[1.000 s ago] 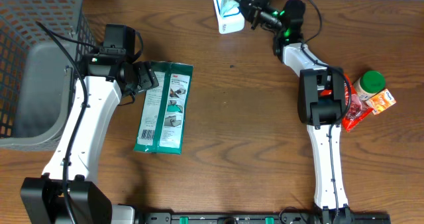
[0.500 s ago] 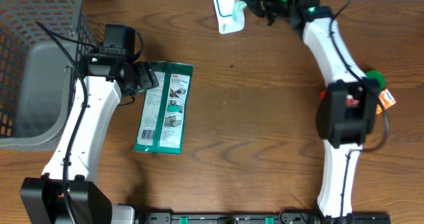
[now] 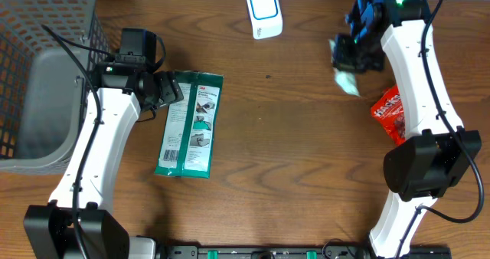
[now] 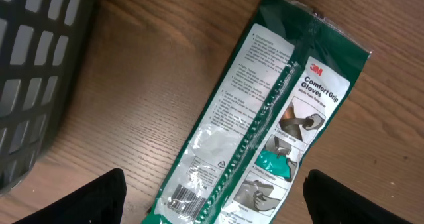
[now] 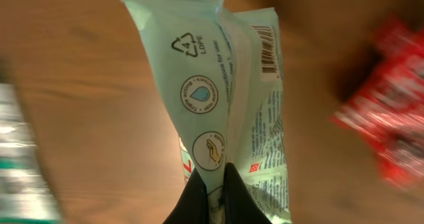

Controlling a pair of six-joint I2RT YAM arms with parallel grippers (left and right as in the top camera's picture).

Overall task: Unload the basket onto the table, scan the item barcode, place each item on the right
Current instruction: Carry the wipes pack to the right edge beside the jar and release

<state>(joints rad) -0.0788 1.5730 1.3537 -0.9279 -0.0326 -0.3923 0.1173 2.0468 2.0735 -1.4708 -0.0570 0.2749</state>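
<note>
Grey basket (image 3: pixel 46 83) far left. L gripper (image 3: pixel 167 90) spread wide by top-left corner of green glove pack (image 3: pixel 191 125), flat on table (image 3: pixel 291 167). Scanner (image 3: pixel 264 12) top centre. R gripper (image 3: pixel 354 54) pinching pale green pouch (image 3: pixel 346 83), barcode (image 5: pixel 268 48) showing, right of scanner, apart; red packet (image 3: pixel 390 113) near.

You have bare desk (image 3: pixel 291 152) between the glove pack (image 3: pixel 190 123) and red packet (image 3: pixel 390 115), up to the scanner (image 3: pixel 264 12); the basket (image 3: pixel 46 60) blocks the left.

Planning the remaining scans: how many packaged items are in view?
3: green glove pack by the left hand; pale green pouch in the right hand; red packet beside the right arm. Others may hide under it.
</note>
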